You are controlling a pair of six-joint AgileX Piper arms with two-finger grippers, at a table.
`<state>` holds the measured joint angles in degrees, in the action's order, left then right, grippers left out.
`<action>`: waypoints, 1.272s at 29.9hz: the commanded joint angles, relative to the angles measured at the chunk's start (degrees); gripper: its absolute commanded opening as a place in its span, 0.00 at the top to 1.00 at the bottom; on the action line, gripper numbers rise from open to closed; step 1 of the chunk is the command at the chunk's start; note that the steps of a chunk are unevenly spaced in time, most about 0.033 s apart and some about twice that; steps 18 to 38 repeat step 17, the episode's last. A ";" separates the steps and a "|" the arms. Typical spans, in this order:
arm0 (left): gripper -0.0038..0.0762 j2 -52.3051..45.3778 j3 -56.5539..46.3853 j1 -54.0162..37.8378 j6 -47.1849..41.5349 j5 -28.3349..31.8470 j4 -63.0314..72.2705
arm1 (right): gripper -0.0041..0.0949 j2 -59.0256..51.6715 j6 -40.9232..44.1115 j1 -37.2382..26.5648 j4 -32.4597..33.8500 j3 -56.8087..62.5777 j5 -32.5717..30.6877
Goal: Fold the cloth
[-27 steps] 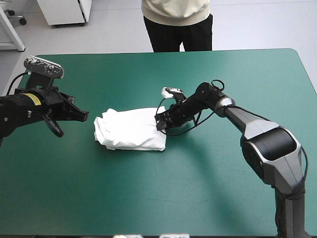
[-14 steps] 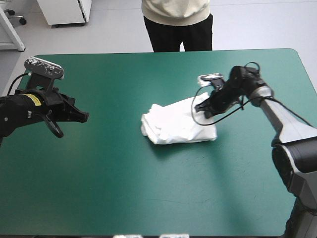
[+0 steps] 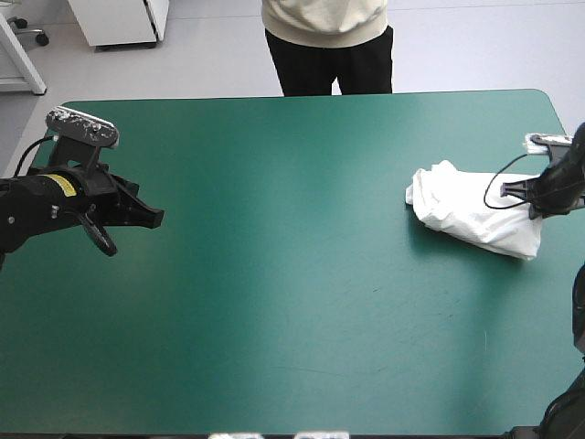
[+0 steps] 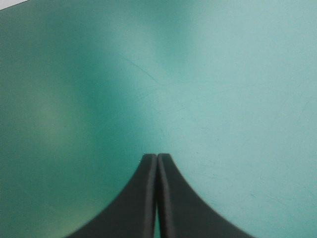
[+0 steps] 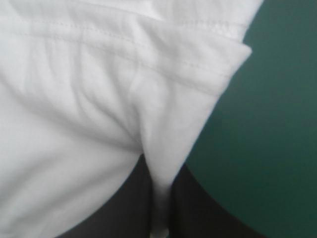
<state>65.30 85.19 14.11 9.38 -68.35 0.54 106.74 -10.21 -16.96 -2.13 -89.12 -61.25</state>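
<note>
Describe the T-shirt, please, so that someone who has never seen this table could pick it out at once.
Start at the teal-green table and go to its right edge, toward the far corner. There lies the T-shirt, a folded white bundle, one edge pinched in the right gripper. It is the only white, soft thing on that table.

The right gripper point(image 5: 161, 173) has its black jaws all but closed on a narrow fold of the white T-shirt point(image 5: 99, 99), which runs down between them. The cloth spreads ahead of the jaws, creased, with a double-stitched hem point(image 5: 188, 64) ending in a corner. Beside it lies bare teal-green desk point(image 5: 267, 148).
</note>
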 commanded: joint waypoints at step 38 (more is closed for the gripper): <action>0.96 -2.73 1.48 -0.02 0.87 4.09 -0.54 | 0.25 -12.67 -3.68 -15.40 -20.91 8.43 4.37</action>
